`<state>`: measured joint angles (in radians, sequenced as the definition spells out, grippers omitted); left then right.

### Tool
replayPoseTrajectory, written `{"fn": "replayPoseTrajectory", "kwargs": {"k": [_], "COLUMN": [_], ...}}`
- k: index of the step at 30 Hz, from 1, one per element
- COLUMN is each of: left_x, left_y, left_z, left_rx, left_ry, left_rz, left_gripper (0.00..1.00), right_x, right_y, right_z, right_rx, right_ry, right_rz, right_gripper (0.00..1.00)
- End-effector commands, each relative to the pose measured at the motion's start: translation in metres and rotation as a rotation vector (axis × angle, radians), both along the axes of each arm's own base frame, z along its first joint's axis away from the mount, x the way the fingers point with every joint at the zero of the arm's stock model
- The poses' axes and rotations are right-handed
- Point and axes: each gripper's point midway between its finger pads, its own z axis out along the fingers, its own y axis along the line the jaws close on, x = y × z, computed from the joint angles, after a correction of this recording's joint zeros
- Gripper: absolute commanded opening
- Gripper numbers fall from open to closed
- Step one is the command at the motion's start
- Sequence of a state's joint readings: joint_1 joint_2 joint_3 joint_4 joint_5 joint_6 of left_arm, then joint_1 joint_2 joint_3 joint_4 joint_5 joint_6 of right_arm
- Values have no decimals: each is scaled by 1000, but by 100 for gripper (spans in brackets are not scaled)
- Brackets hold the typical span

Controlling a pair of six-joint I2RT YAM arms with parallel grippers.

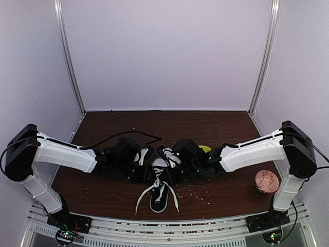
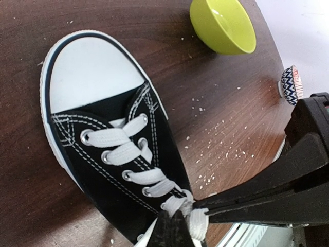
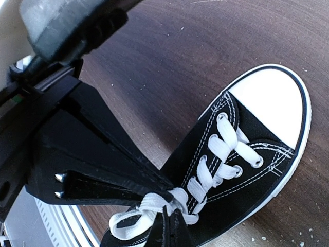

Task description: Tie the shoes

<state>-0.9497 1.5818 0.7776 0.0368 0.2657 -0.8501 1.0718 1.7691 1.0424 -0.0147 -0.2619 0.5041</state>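
The black sneaker (image 1: 160, 186) with white toe cap lies mid-table, toe pointing away from the arm bases. Its white laces (image 1: 143, 197) trail toward the near edge. In the left wrist view the shoe (image 2: 110, 170) fills the frame. My left gripper (image 2: 175, 218) is shut on the lace (image 2: 199, 222) at the top of the lacing. In the right wrist view the shoe (image 3: 241, 170) shows again. My right gripper (image 3: 172, 218) is shut on the lace by a loop (image 3: 126, 222). Both grippers (image 1: 154, 176) (image 1: 166, 176) meet tip to tip over the knot. Each one's fingers (image 2: 257, 198) (image 3: 123, 177) show in the other's view.
A lime-green bowl (image 1: 205, 149) (image 2: 224, 25) sits right of the shoe behind the right arm. A patterned bowl (image 1: 267, 181) (image 2: 291, 85) stands at the right near edge. Crumbs (image 1: 198, 193) dot the brown table. A black cable (image 1: 128, 135) lies behind the left arm.
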Motion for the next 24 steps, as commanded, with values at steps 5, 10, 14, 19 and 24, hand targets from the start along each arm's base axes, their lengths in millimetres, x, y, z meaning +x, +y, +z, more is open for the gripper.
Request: {"fn": "replayPoseTrajectory", "kwargs": {"k": [5,10,14,19,24], "left_x": [13,12,9,7,4], "left_y": [-5,-8,-9,-5,-8], "left_z": [23,25,25,20,22], "left_rx": [-64,-80,-94,-80,-108], "left_ry": [-90,-90,-83,-73,-70], "left_rz": [18,3,-6,-2,-24], "left_gripper": [0,0,0,0,0], "right_x": [-6,-8,-7,-5,-3], "right_y": [-5,-10,-9,-10,-9], "right_z": [-16,-26,-30,-35,-37], "right_rx": [-69,-94,-100,-110,-119], "right_ry": [39,54,64,69,71], "right_rz": [1,-5,-22,-37,-43], "right_gripper": [0,0,0,0,0]}}
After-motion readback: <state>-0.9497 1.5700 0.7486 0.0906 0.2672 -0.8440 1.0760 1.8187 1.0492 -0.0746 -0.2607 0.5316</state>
